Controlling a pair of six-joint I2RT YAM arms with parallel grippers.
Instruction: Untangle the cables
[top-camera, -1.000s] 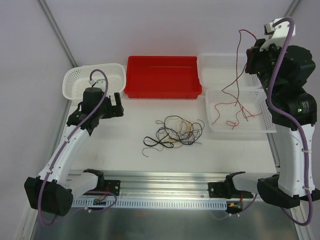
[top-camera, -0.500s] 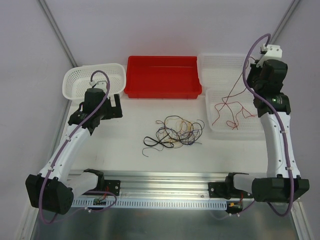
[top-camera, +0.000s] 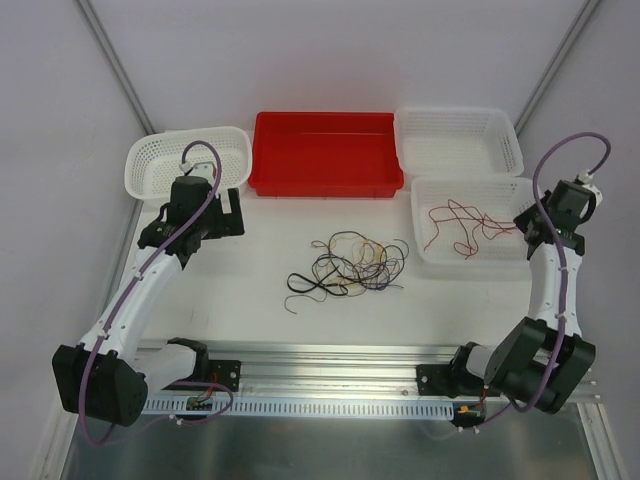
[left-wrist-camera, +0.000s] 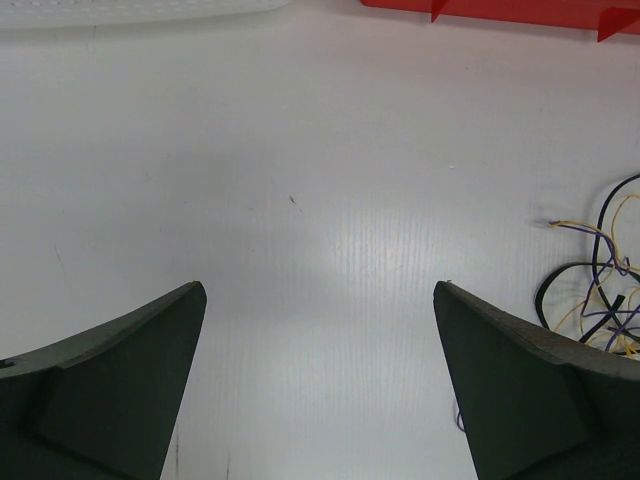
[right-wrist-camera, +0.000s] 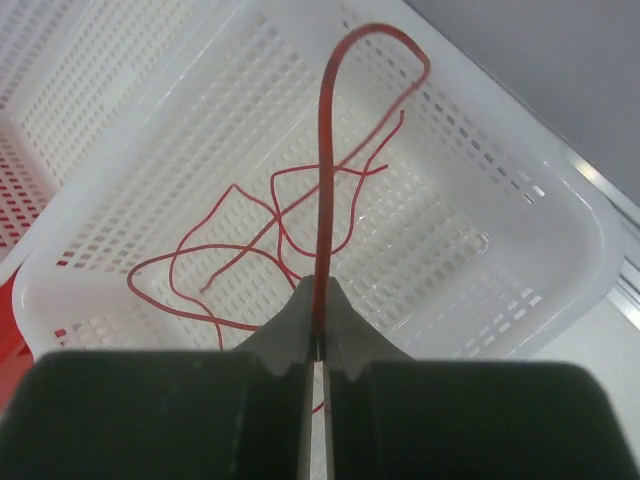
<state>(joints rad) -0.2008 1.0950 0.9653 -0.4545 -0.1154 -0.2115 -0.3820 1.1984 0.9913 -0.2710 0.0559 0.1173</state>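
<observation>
R gripper is pinched shut on the red cable; the rest of it lies looped in the near white basket on my right. Far basket, red bin and left basket line the back. Other cables lie tangled mid-table. L gripper hangs w/ jaws wide, just left of them.

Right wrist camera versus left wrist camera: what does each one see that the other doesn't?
Only the right wrist: the right gripper shut on a red cable, which trails into the right-hand white basket. Only the left wrist: the left gripper open above the table, with the tangle of black, yellow and purple cables at the edge. Both: a sliver of the red bin.
</observation>
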